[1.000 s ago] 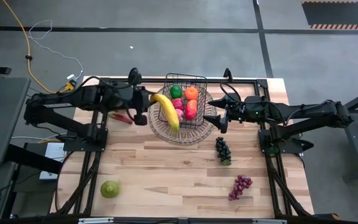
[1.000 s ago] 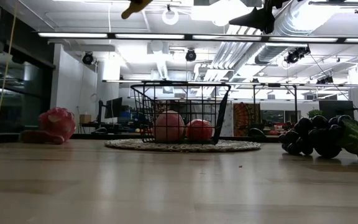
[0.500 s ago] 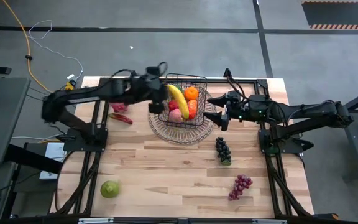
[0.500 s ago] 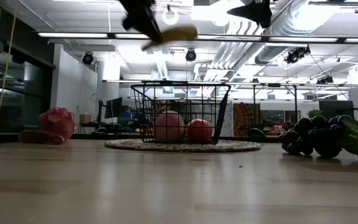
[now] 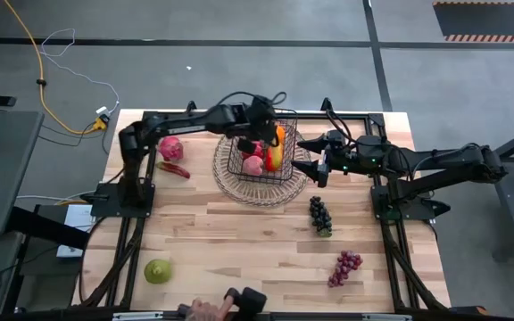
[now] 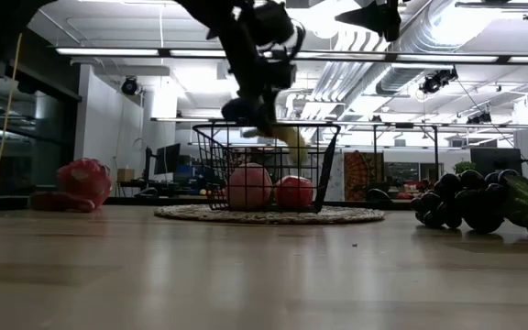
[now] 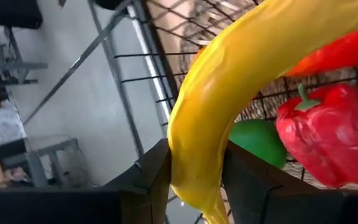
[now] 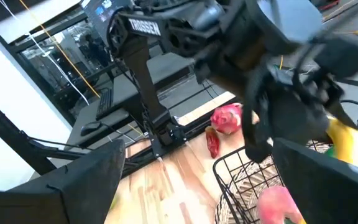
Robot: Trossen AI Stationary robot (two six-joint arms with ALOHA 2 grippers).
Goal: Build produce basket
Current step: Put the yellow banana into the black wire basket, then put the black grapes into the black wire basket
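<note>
Left to right on the table [image 5: 239, 241]: green fruit [image 5: 157, 270] near front left corner; pink dragon fruit [image 5: 170, 147] at rear left; left gripper [image 7: 194, 180] over wire basket [image 5: 239, 165], fingers [image 7: 145, 180] pinching banana [image 7: 229, 93] above red pepper [image 7: 325, 140]; right gripper [image 5: 313, 165] beside basket, fingers spread; grape bunches [image 5: 319, 216] at right.

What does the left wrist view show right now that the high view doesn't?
Only the left wrist view shows the fingers clamped on the banana, with a red pepper and green fruit in the basket below. Only the high view shows the right gripper open beside the basket, and both grape bunches outside. Both show banana and basket.
</note>
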